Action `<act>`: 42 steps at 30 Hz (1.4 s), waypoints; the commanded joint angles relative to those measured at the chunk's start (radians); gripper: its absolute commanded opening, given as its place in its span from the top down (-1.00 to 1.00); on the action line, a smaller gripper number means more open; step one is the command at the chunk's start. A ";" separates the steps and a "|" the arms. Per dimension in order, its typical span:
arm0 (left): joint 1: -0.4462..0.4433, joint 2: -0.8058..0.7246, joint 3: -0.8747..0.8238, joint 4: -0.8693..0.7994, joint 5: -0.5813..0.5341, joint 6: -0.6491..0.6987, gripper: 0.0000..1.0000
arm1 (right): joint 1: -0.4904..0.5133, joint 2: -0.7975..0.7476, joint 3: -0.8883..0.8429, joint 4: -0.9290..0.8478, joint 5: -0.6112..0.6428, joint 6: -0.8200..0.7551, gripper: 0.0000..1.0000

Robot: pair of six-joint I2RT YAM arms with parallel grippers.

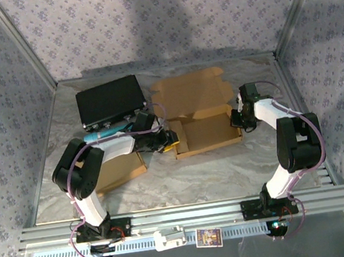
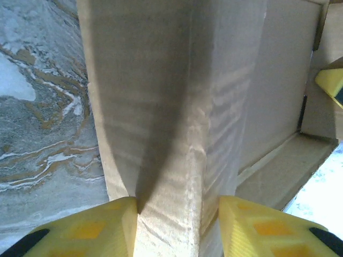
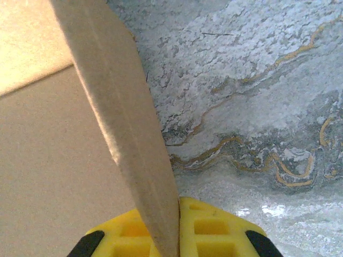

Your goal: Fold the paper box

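Observation:
The brown paper box point(image 1: 205, 126) lies mid-table as a shallow tray, its lid flap spread flat behind it. My left gripper point(image 1: 166, 140) is at the box's left wall. In the left wrist view my left gripper point(image 2: 177, 217) has its yellow fingers point(image 2: 96, 227) part open on either side of that folded, doubled wall point(image 2: 171, 134). My right gripper point(image 1: 242, 118) is at the box's right wall. In the right wrist view my right gripper point(image 3: 178, 217) is shut on the thin edge of that upright wall point(image 3: 123, 118).
A black case point(image 1: 109, 102) sits at the back left, with a teal pen-like item point(image 1: 100, 136) in front of it. Another cardboard box point(image 1: 125, 167) lies under the left arm. Patterned walls enclose three sides, and an aluminium rail point(image 1: 183, 215) runs along the near edge.

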 commanded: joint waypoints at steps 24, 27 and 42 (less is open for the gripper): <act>0.104 -0.076 -0.012 0.118 0.054 0.056 -0.03 | -0.019 0.003 0.004 0.027 -0.044 0.033 1.00; 0.116 -0.079 -0.003 0.140 0.044 0.072 -0.04 | -0.011 0.006 0.006 0.026 -0.039 0.022 1.00; 0.131 0.051 0.036 0.334 0.088 -0.008 0.16 | -0.016 0.004 0.005 0.021 -0.039 0.016 1.00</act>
